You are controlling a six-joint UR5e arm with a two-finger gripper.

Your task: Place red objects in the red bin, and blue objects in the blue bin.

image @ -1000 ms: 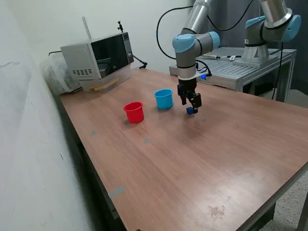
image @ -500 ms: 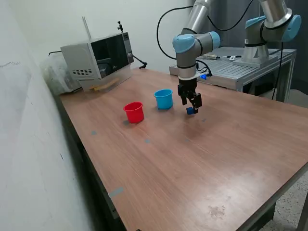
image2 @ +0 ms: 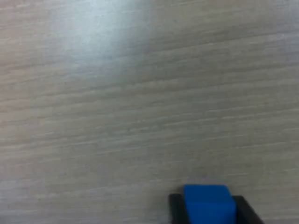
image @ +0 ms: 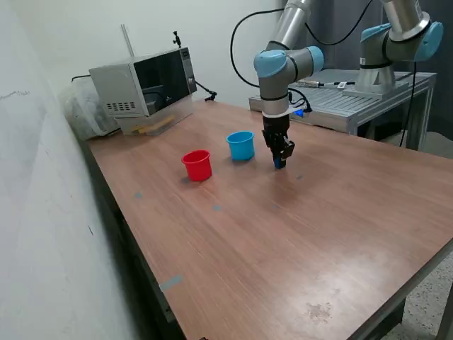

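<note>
1. Cube first: we see a blue cube (image2: 208, 204) sitting between the two dark fingers (image2: 176, 208) of the gripper (image: 280, 162), one finger pressed against each of its side faces in the wrist view, so the claw is closed down to the cube's width and has hold of it.
2. We find the same cube in the exterior view as a small blue patch at the fingertips, right at the wooden table (image: 283, 241); we cannot tell whether it rests on the wood or is just clear of it.
3. We see the gripper pointing straight down from the arm (image: 276, 71), whose joints have light blue caps.
4. We place the light blue cup (image: 241, 145) near the gripper, toward the exterior view's left, upright and apart from the fingers.
5. We place the red cup (image: 197, 165) farther toward the exterior view's left, upright, near the blue cup but not touching it.
6. We cannot see into either cup from here.
7. We note a microwave (image: 145, 83) at the table's far corner, well apart from both cups.
8. We see a second arm's base on a metal stand (image: 368, 99) behind the table.
</note>
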